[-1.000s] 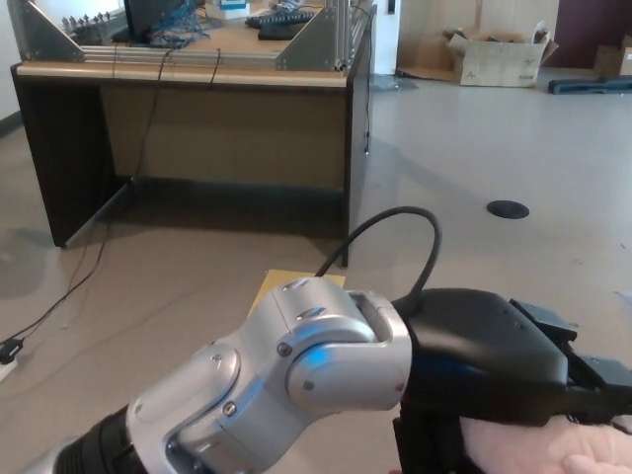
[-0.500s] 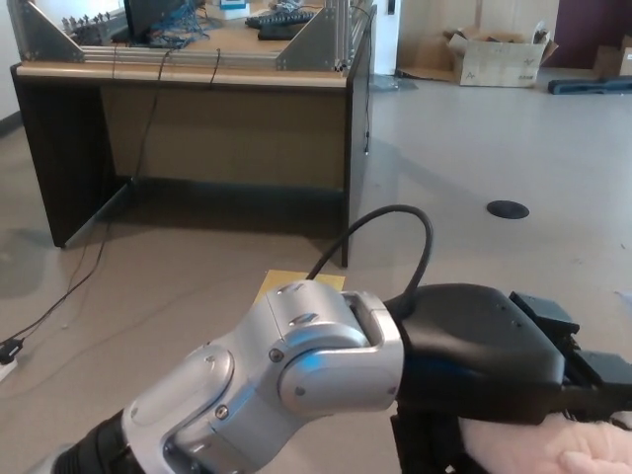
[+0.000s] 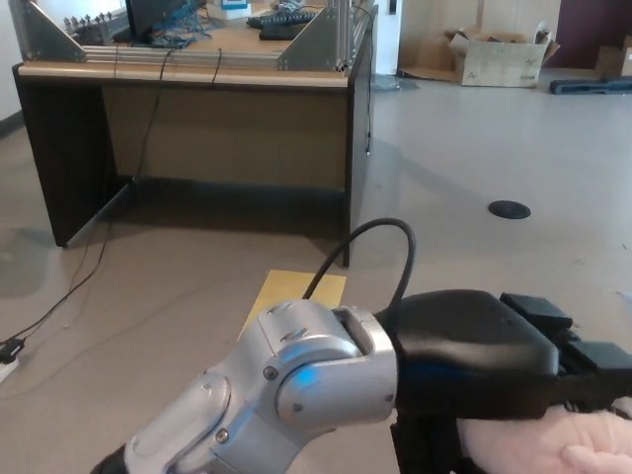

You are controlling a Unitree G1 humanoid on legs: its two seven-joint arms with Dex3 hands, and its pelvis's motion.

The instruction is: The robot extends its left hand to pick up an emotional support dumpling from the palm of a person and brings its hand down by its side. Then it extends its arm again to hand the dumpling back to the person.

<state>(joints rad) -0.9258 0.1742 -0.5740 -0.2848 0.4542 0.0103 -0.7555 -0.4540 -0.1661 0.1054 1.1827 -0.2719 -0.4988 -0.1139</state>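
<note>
Basically parked right over the dumpling (image 3: 553,456), bottom right corner.
Left hand (image 3: 474,360) sat just above and touching it, long axis running rightward; couldn't tell finger state, right hand nowhere around.

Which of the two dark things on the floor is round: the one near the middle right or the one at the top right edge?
The round one is the floor disc, alone at middle right. The long flat object at the top right edge is an elongated strip.
</note>
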